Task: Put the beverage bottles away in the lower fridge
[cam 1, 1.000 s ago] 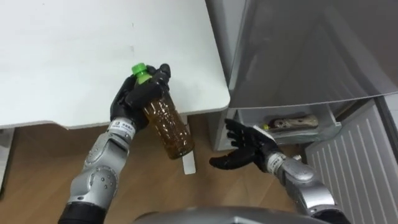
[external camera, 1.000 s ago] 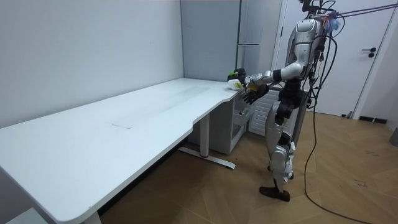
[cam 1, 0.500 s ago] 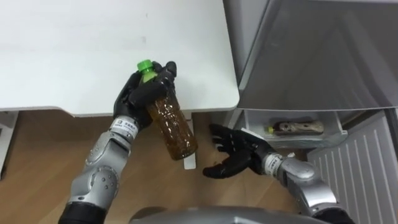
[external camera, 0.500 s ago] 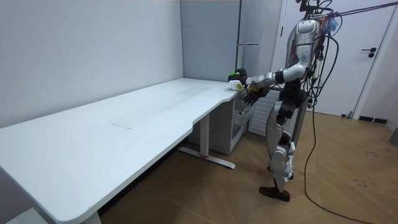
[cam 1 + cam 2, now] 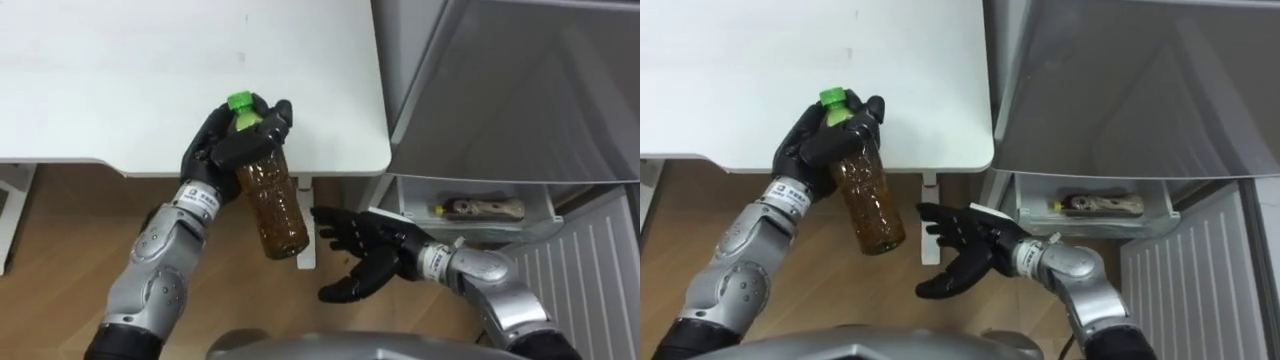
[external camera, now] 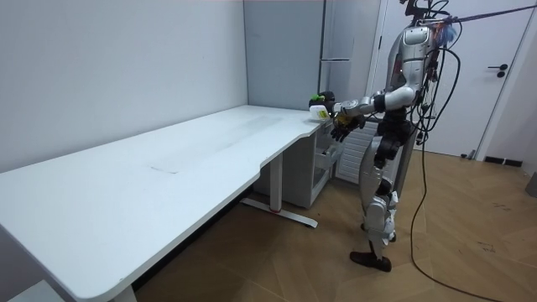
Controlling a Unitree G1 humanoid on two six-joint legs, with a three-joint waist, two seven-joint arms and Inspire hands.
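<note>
Stands at the corner of the white table (image 5: 120, 60), beside the grey fridge (image 5: 520, 100), right of centre in the room view; grips a brown drink bottle (image 5: 272, 200) at centre-left of the eye views, left hand (image 5: 215, 150) curled round its neck just under the green cap (image 5: 241, 99); holds it tilted past the table edge, over the wooden floor (image 5: 60, 240); keeps the right hand (image 5: 365, 255) spread wide at lower centre, near the bottle's base, not touching; at lower right, an open fridge compartment (image 5: 415, 195) with a second bottle (image 5: 480, 209) on its side.
</note>
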